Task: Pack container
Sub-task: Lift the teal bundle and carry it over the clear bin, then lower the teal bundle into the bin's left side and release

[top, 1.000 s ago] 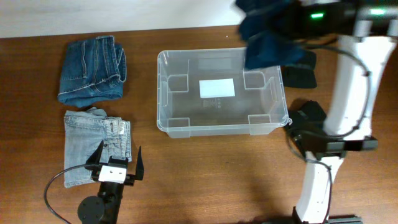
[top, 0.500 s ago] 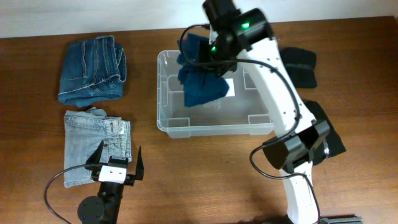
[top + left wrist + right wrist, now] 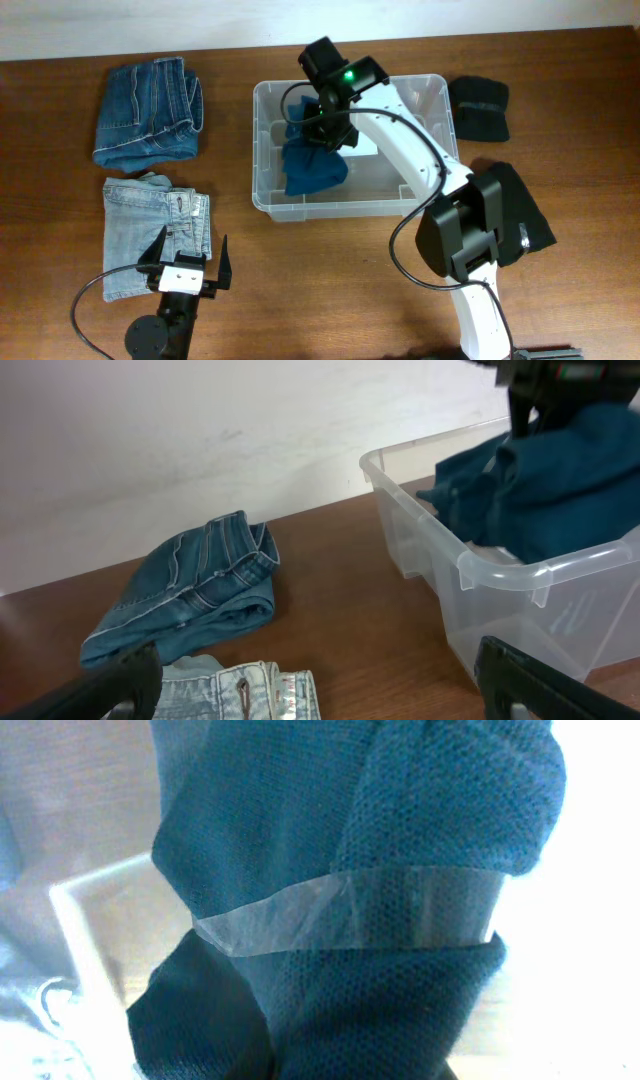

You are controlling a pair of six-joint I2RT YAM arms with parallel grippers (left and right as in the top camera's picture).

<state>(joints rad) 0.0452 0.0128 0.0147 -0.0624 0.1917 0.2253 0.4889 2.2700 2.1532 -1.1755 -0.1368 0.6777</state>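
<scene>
The large clear plastic rectangular container point(image 3: 345, 207), with rounded corners and a rolled rim, sits at the middle of the brown wooden counter point(image 3: 330, 290). Its left half holds a dark teal knit garment point(image 3: 312, 170). Your right claw point(image 3: 322, 125) is clamped on the upper bunch of that garment, and the lower part still hangs above the bin floor. The left wrist view shows the cloth point(image 3: 570, 490) rising above the rim, so I judge the main risk is at release: the soft, loose knit could catch on the fingers and be dragged back up, or a fold could flop over the wall. The bin looks light and smooth-sided, so a nudge from the arm might slide it across the counter. A heaped drop would also leave less room for the rest. To the left lie 2 folded pairs of stiff denim, a dark blue pair point(image 3: 148, 112) and a pale washed pair point(image 3: 155, 230). 2 black fabric pieces point(image 3: 478, 108) lie to the right. Your left claw point(image 3: 190, 252) hangs with fingers wide apart and empty, just beside the pale denim.
</scene>
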